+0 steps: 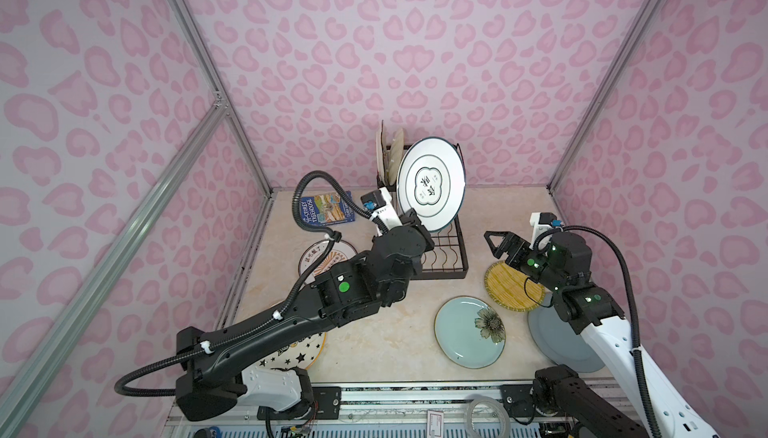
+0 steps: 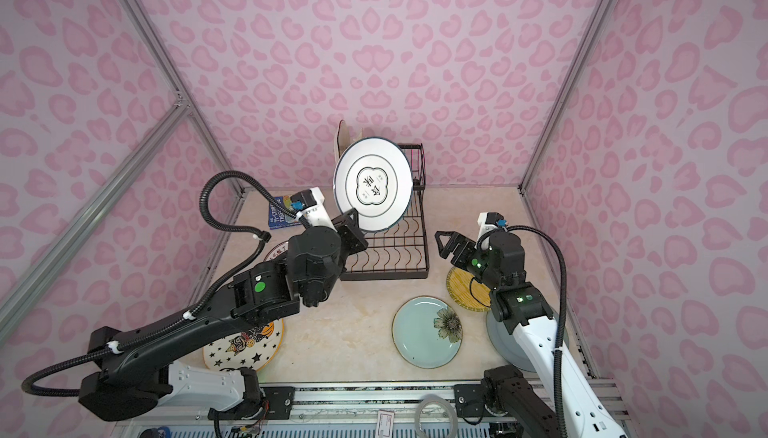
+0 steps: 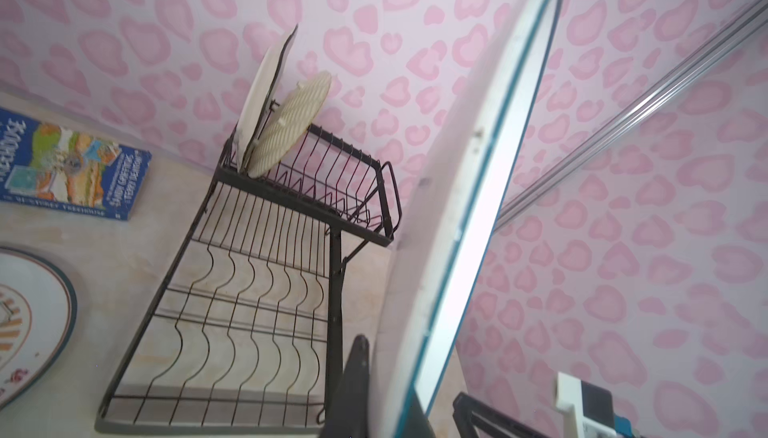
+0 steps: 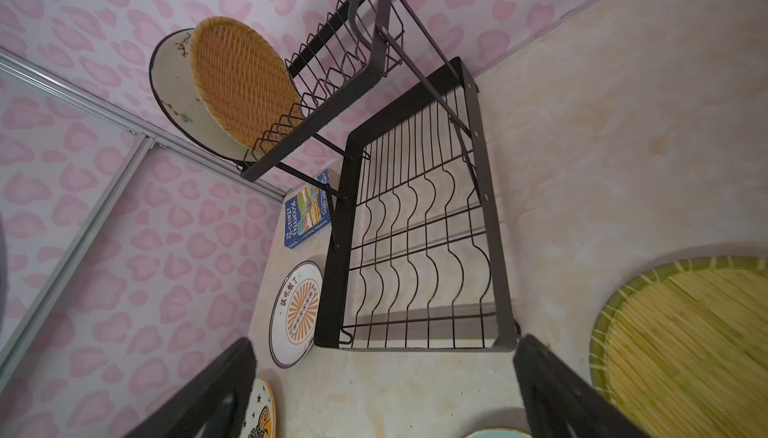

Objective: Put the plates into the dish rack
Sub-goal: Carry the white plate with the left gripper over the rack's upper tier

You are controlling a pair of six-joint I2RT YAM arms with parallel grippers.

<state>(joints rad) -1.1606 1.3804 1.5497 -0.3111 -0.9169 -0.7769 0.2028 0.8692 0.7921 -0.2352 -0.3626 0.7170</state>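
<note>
My left gripper [image 1: 413, 217] [image 3: 386, 373] is shut on the lower rim of a white, teal-edged plate [image 1: 430, 182] [image 2: 372, 184] [image 3: 457, 207], held upright over the black wire dish rack [image 1: 451, 249] [image 2: 390, 249] [image 4: 415, 249]. In the rack's raised basket stand a yellow woven plate [image 4: 241, 87] and a cream plate [image 4: 174, 95]. My right gripper [image 1: 496, 247] [image 4: 386, 357] hangs open and empty right of the rack, above another yellow woven plate [image 1: 513, 288]. Flat on the table lie a teal flower plate [image 1: 467, 332], a grey-blue plate [image 1: 557, 340], a sunburst plate [image 1: 322, 255] and a star plate [image 1: 297, 353].
A blue book [image 1: 328, 207] lies left of the rack by the back wall. Pink patterned walls close in the table on three sides. A roll of tape [image 1: 488, 417] sits on the front rail between the arm bases.
</note>
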